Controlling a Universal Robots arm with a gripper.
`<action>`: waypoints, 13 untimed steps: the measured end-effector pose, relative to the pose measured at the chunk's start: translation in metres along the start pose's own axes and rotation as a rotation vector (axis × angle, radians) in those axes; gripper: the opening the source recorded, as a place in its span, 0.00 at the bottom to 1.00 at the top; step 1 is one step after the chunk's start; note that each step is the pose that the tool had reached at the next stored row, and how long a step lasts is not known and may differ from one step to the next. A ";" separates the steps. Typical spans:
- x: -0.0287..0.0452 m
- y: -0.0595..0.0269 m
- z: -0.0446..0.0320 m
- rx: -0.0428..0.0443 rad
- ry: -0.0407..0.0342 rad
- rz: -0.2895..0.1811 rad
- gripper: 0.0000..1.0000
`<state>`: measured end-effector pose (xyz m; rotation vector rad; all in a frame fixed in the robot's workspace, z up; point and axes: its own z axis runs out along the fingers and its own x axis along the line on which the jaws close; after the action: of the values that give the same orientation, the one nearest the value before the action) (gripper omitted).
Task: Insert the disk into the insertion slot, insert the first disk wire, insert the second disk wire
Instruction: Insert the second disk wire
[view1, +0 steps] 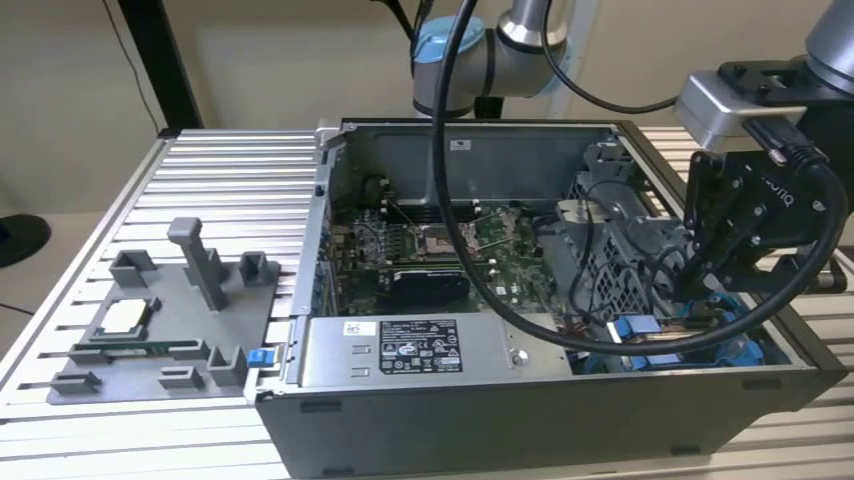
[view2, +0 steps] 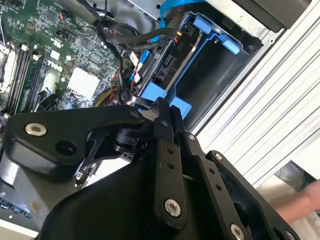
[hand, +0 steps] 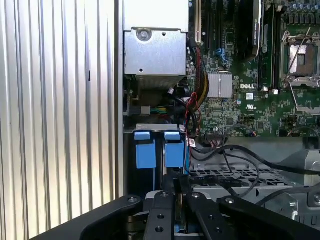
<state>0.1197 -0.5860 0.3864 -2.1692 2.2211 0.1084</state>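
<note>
The disk (view2: 169, 62) sits edge-on inside its blue frame (view2: 161, 94) in the insertion slot (view2: 210, 55) of the grey perforated cage (hand: 240, 175) in the open computer case. Black and red wires (view2: 120, 55) run from the board to the disk's end. My gripper (view2: 164, 106) hangs over this corner, fingers (view2: 161, 145) pressed together, with the tips right at the blue frame. In the first wrist view the gripper (hand: 175, 187) is just short of two blue tabs (hand: 174, 152). In the exterior view the gripper (view1: 701, 285) is down inside the case by the cage (view1: 621, 255).
The silver power-supply box (view1: 400, 350) with a sticker lies along the case's near wall. A grey fixture tray (view1: 160, 320) with upright posts stands at the exterior view's left on the ribbed aluminium table (view1: 227, 180). Thick black cables (view1: 461, 200) loop over the motherboard (view1: 427, 245).
</note>
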 end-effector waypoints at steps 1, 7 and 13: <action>0.0001 0.0000 0.0003 0.0000 0.0000 0.000 0.00; 0.0015 -0.0003 0.0096 0.0017 0.0001 0.000 0.00; 0.0022 -0.0012 0.0204 0.0022 0.0001 0.000 0.00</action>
<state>0.1204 -0.5867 0.3658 -2.1687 2.2197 0.1058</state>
